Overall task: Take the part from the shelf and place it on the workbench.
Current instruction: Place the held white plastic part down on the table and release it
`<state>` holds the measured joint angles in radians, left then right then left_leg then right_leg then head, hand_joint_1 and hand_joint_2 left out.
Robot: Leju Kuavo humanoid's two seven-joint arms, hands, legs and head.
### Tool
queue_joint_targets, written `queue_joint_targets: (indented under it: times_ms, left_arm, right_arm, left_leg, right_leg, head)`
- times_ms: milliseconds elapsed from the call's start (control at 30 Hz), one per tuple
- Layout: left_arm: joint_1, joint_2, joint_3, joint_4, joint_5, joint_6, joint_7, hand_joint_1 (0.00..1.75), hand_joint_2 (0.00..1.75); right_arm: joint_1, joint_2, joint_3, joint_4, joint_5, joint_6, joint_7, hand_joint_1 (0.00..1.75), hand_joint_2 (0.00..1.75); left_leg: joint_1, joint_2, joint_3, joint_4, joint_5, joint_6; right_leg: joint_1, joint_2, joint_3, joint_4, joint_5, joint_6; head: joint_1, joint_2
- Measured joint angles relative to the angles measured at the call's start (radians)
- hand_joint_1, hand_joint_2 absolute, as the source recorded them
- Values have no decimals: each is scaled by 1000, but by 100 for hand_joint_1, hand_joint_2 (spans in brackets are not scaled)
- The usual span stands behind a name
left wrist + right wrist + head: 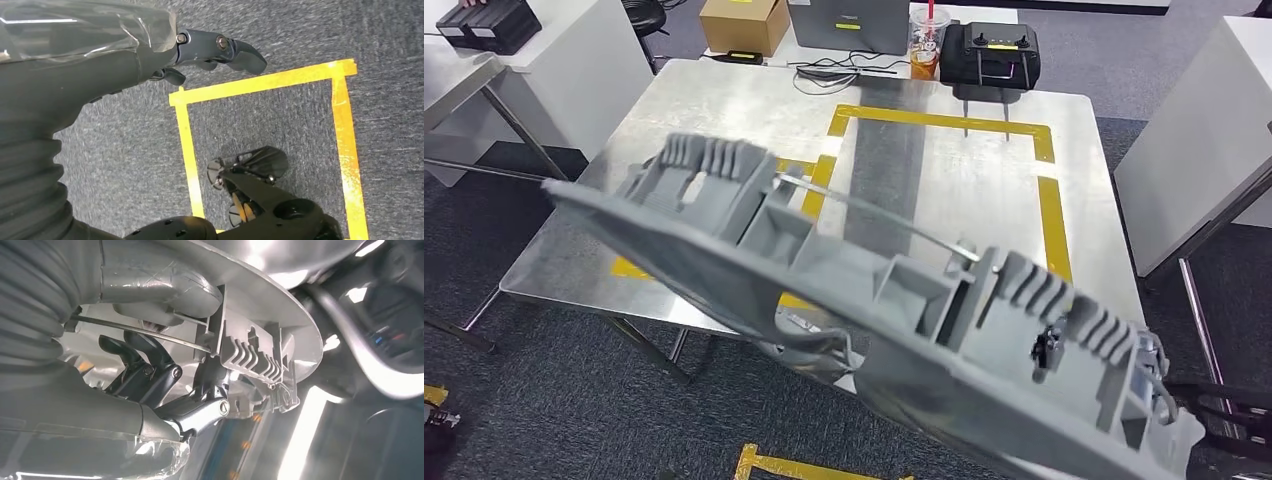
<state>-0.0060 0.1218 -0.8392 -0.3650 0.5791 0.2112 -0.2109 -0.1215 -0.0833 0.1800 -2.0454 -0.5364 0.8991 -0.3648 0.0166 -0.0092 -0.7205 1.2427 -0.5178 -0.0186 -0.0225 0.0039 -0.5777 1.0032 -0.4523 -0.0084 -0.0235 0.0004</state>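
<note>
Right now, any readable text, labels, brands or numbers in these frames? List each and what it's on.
No text can be read.
Drink cup: a printed sleeve, too small to read.
Cardboard box: a yellow label, too small to read.
Black controller: small yellow marks, illegible.
Grey part: no markings visible; the right hand holds it.
Yellow tape on the workbench: plain lines, no writing.

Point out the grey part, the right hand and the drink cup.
grey part (854, 290): head view, on its ribbed middle section.
right hand (165, 385): right wrist view, on the dark fingers against the part.
drink cup (927, 42): head view, on its clear side wall.
</note>
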Motion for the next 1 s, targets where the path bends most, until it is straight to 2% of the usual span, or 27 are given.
queue_joint_targets:
  times_ms: [67, 100, 133, 233, 300, 333, 367, 433, 467, 500, 533, 600, 633, 667, 767, 833, 867, 933, 967, 1000]
  left_arm:
    - [4, -1, 8, 1, 9, 2, -6, 0, 175]
    - [5, -1, 12, 1, 14, 2, -10, 0, 175]
    - [7, -2, 16, 1, 20, 2, -14, 0, 175]
    - [14, -6, 25, 2, 34, 4, -25, 0, 175]
    - [19, -11, 29, 2, 39, 7, -30, 0, 175]
    - [20, -14, 33, 2, 40, 10, -33, 0, 175]
    - [22, -18, 36, 2, 41, 12, -35, 0, 175]
    - [24, -23, 41, 2, 44, 15, -38, 0, 175]
    - [24, -26, 42, 2, 46, 16, -39, 0, 175]
    - [25, -28, 42, 2, 47, 17, -40, 0, 175]
    - [24, -30, 43, 2, 48, 17, -41, 0, 175]
    - [23, -33, 43, 2, 48, 16, -42, 0, 175]
    - [22, -34, 43, 2, 48, 15, -42, 0, 175]
    - [21, -35, 44, 2, 48, 15, -42, 0, 175]
    - [22, -36, 45, 2, 49, 14, -43, 0, 175]
    - [21, -38, 46, 3, 49, 13, -44, 0, 175]
    - [21, -38, 46, 3, 49, 12, -46, 0, 175]
    - [18, -39, 48, 8, 49, 5, -50, 0, 175]
    - [17, -40, 49, 11, 49, 2, -52, 0, 175]
    - [15, -41, 50, 14, 49, -2, -54, 0, 175]
  right_arm:
    - [-25, -10, -44, 7, 20, -20, 11, 175, 175]
    - [-41, -15, -65, 13, 32, -36, 22, 175, 175]
    - [-56, -19, -84, 22, 44, -55, 36, 175, 175]
    - [-96, -31, -129, 56, 73, -114, 73, 175, 175]
    - [-122, -45, -157, 82, 88, -143, 89, 175, 175]
    - [-139, -55, -172, 99, 100, -158, 96, 175, 175]
    - [-157, -66, -187, 119, 115, -174, 102, 175, 175]
    - [-189, -87, -210, 162, 148, -203, 110, 175, 175]
    - [-202, -98, -218, 183, 163, -214, 114, 175, 175]
    - [-216, -108, -224, 203, 178, -225, 119, 175, 175]
    - [-231, -119, -227, 223, 196, -237, 124, 175, 175]
    - [-268, -145, -230, 264, 229, -263, 134, 175, 175]
    - [-286, -159, -230, 284, 241, -273, 137, 175, 175]
    - [-300, -170, -230, 303, 248, -280, 138, 175, 175]
    - [-322, -190, -229, 339, 254, -287, 138, 175, 175]
    - [-334, -198, -228, 353, 270, -294, 139, 175, 175]
    - [-343, -203, -224, 362, 293, -305, 140, 175, 175]
    - [-371, -221, -207, 391, 375, -345, 148, 175, 175]
    - [-391, -235, -192, 415, 427, -370, 154, 175, 175]
    - [-414, -250, -174, 442, 483, -396, 162, 175, 175]
  left_leg:
    - [-1, 4, 70, -138, 59, 7]
    - [-4, 6, 98, -192, 76, 12]
    - [-7, 6, 114, -224, 81, 17]
    - [-15, 6, 118, -234, 80, 31]
    - [-12, 4, 126, -245, 88, 44]
    - [-11, 4, 130, -251, 93, 52]
    - [-10, 3, 132, -255, 96, 57]
    - [-13, 2, 131, -256, 97, 62]
    - [-15, 2, 131, -255, 96, 63]
    - [-16, 1, 131, -255, 96, 63]
    - [-16, 0, 132, -254, 96, 63]
    - [-17, -3, 131, -249, 92, 59]
    - [-19, -4, 128, -244, 90, 55]
    - [-21, -5, 125, -240, 88, 51]
    - [-21, -5, 119, -235, 84, 40]
    - [-17, -4, 103, -201, 61, 29]
    - [-14, -2, 81, -154, 36, 23]
    - [-9, 0, 15, -17, -21, 14]
    - [-7, 1, -15, 39, -37, 12]
    - [-7, 2, -29, 60, -35, 12]
  right_leg:
    - [1, 1, 3, 0, -1, 2]
    - [3, 1, 3, 0, -2, 6]
    - [4, 1, 3, 0, -3, 10]
    - [4, 1, 4, -4, -2, 26]
    - [2, 0, -4, 8, -10, 32]
    - [2, 0, -19, 37, -25, 31]
    - [1, -1, -45, 90, -49, 28]
    - [1, 0, -115, 232, -103, 23]
    - [1, 0, -142, 284, -117, 25]
    - [1, -1, -151, 296, -114, 31]
    - [1, -1, -139, 263, -94, 39]
    - [0, -1, -72, 115, -32, 53]
    - [1, -1, -43, 52, -8, 52]
    - [2, -1, -25, 13, 7, 48]
    - [5, 0, -19, 0, 14, 30]
    - [0, -1, -15, -2, 15, 19]
    - [-3, -2, -14, -3, 15, 15]
    - [-2, -2, -12, -3, 13, 12]
    - [-2, -1, -12, -3, 13, 12]
    - [-2, -1, -12, -3, 13, 12]
  head:
    - [0, 0]
    - [1, 0]
    - [1, 0]
    - [0, 0]
    - [2, 0]
    - [3, 0]
    - [4, 0]
    - [5, 0]
    - [5, 0]
    - [5, 0]
    - [5, 0]
    - [5, 0]
    - [5, 0]
    - [5, 0]
    - [5, 0]
    - [3, 0]
    - [1, 0]
    - [-1, 0]
    - [-1, 0]
    - [-1, 0]
